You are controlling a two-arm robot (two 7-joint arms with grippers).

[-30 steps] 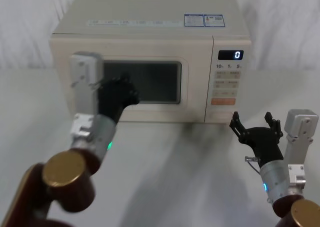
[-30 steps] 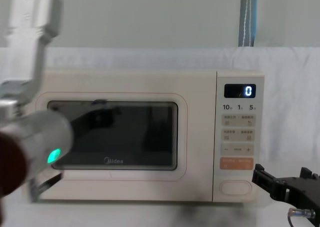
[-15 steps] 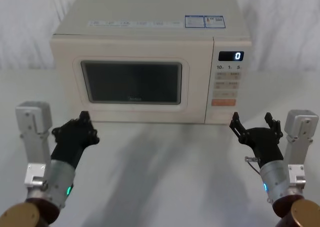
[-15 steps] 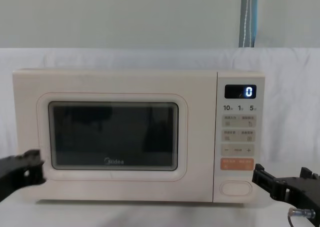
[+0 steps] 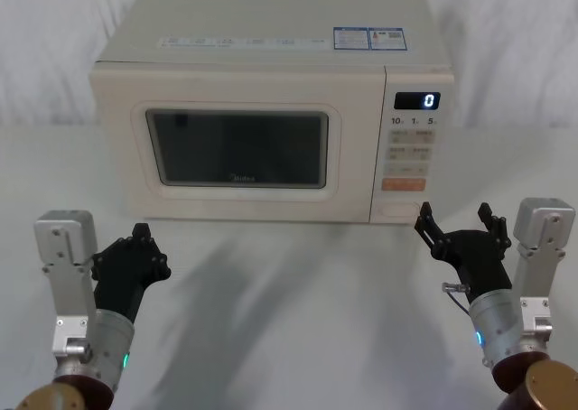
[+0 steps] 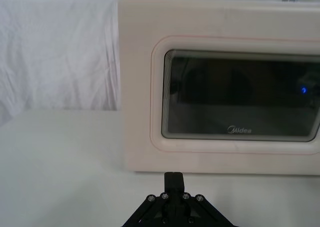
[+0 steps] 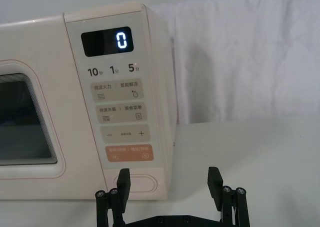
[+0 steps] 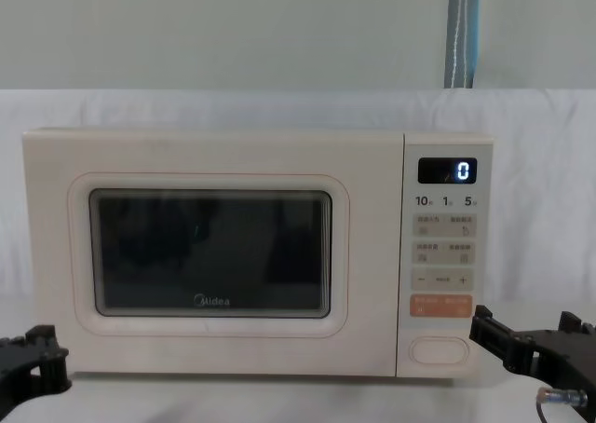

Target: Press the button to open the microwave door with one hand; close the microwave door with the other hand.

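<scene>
white cloth behind; right wrist view reveals the button (image 7: 138,182).

Left end effector (image 5: 135,247): black, angular, small screws at finger bases. Right end effector (image 5: 461,225): same black build, thin wire at wrist. Silver-grey wrist cylinders, white side brackets, bronze joint caps, possibly status LEDs.

microwave door (image 5: 237,148) left of button (image 5: 400,210) | left tool (image 5: 132,252), right tool (image 5: 459,227) before microwave
</scene>
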